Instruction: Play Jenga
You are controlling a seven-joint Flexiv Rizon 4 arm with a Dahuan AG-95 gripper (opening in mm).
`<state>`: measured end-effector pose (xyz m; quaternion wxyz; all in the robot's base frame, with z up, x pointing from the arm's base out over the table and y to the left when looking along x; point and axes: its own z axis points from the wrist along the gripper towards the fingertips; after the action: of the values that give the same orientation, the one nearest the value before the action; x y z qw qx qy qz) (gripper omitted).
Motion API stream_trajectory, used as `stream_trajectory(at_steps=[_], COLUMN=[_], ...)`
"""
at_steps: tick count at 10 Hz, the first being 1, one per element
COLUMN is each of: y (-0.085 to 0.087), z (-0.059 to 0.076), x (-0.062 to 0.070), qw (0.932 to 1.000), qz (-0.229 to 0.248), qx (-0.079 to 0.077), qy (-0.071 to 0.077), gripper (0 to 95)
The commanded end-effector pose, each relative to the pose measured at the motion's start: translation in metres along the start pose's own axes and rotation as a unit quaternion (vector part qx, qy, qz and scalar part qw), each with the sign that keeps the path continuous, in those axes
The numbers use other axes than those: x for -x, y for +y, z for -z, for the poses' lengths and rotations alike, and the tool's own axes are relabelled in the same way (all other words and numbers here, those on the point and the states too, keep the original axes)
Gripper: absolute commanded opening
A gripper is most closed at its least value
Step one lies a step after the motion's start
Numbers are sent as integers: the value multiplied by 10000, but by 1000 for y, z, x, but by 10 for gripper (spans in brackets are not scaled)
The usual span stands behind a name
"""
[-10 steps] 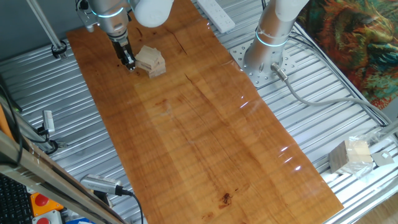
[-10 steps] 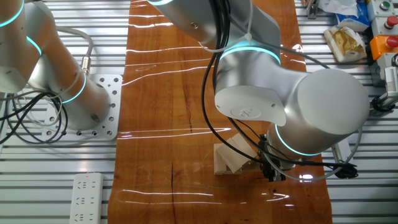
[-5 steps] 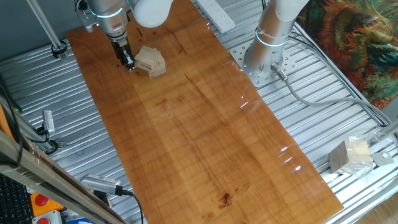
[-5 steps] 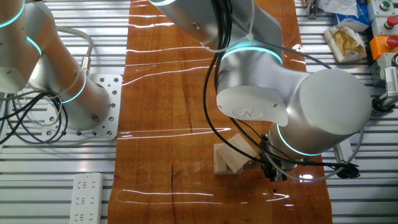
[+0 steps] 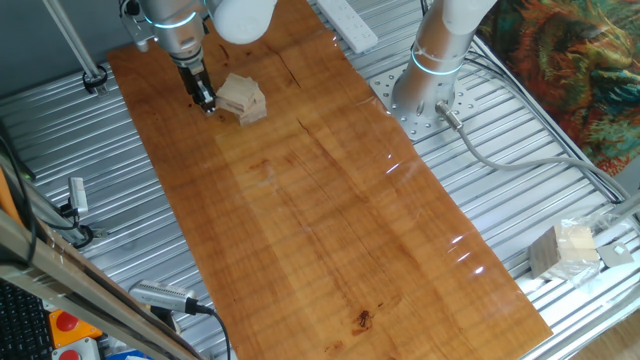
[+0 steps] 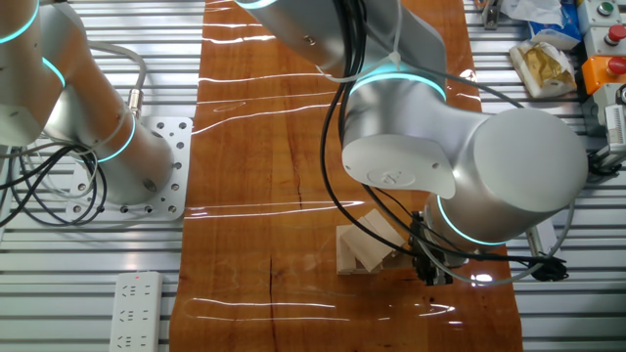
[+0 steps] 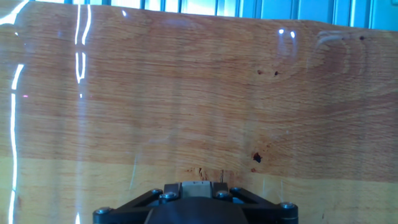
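Nothing moved since before, gripper low beside block stack, table, finger opening impossible to tell

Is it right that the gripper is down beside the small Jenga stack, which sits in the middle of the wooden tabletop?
Not quite. The gripper is down beside the Jenga stack, but the stack sits near one end of the wooden tabletop, not in the middle. One fixed view shows this plainly.

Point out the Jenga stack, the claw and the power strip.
Jenga stack (image 5: 243, 97), one fixed view, top face.
Claw (image 5: 206, 102), one fixed view, between the fingertips.
Power strip (image 6: 135, 311), the other fixed view, middle of its body.
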<state>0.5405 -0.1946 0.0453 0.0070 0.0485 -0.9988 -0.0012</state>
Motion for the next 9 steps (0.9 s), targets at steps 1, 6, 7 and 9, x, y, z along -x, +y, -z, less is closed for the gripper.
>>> stream_trajectory(at_steps=[1,6,7,9], y=[0,0,-1,-1], z=[0,-1,-1,-1], x=[1,4,5,5], qw=[10000,10000,10000,10000], qz=[4,19,28,33], qx=[-2,-4,-4,-3], qy=[1,-4,-7,-8], gripper=[0,0,0,0])
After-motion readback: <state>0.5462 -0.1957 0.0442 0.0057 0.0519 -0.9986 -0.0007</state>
